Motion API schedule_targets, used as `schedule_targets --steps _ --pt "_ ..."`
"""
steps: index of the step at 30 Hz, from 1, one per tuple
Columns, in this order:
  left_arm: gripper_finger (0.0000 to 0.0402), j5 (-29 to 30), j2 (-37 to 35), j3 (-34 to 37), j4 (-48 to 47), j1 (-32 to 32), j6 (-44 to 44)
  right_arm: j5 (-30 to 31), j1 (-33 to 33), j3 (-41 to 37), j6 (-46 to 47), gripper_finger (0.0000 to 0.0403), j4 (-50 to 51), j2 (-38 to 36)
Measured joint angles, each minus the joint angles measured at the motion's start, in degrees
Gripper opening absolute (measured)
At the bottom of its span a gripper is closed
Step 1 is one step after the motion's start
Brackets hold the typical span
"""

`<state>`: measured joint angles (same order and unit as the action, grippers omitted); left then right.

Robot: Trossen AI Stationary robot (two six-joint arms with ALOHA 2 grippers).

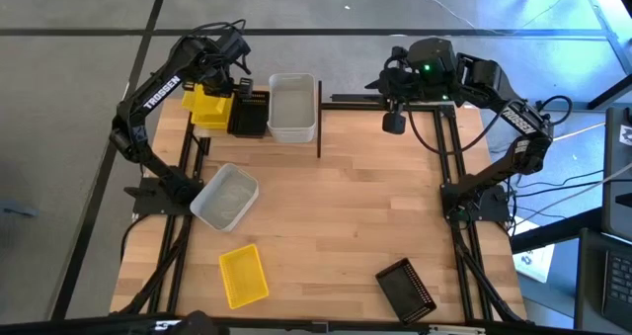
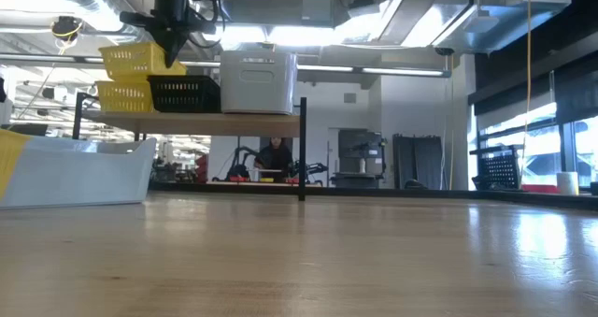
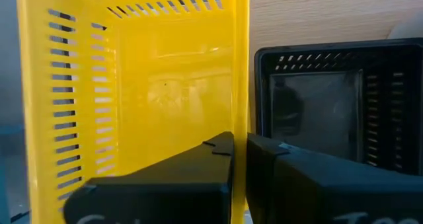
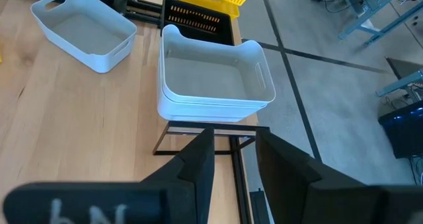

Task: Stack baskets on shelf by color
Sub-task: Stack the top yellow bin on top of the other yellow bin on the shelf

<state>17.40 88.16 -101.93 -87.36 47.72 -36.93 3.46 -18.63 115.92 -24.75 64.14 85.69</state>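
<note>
The shelf [image 2: 215,121] stands at the table's far left. On it, from left to right, are two stacked yellow baskets [image 2: 140,60], a black basket [image 2: 184,93] and stacked white baskets [image 2: 258,81]. My left gripper [image 3: 240,139] comes down over the upper yellow basket [image 1: 209,106] and is shut on it. My right gripper [image 4: 234,151] hangs open over the table's far right part [image 1: 393,121], holding nothing; it faces the white stack [image 4: 215,85]. A white basket [image 1: 225,197], a yellow basket [image 1: 242,274] and a black basket [image 1: 406,289] lie loose on the tabletop. My left gripper pinches the upper yellow basket's side wall [image 3: 242,118], the one beside the black basket [image 3: 317,112]. One finger [image 3: 198,164] is inside the basket and the other [image 3: 297,171] outside. The fingers slant down from above. The basket sits roughly level on the lower yellow one [image 2: 121,95].
The shelf's black upright [image 1: 319,118] stands just right of the white stack. Black frame rails [image 1: 449,147] run along the table's right side, under my right arm. Bare wood lies in the table's middle [image 1: 346,207].
</note>
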Motion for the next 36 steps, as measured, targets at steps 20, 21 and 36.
schedule_targets --steps 20,21,36 --pt "0.0038 1.3 0.0 0.0 -0.6 0.0 -0.4 0.0 0.0 0.0 0.0 0.0113 0.0 0.0" --pt "0.0038 1.3 0.0 0.0 -0.6 0.0 -0.2 0.0 0.0 0.0 0.0 0.0113 0.0 0.0" --pt "0.0015 1.0 0.0 0.0 -1.2 0.0 0.0 0.0 0.0 0.0 0.0 0.0113 0.0 0.0"
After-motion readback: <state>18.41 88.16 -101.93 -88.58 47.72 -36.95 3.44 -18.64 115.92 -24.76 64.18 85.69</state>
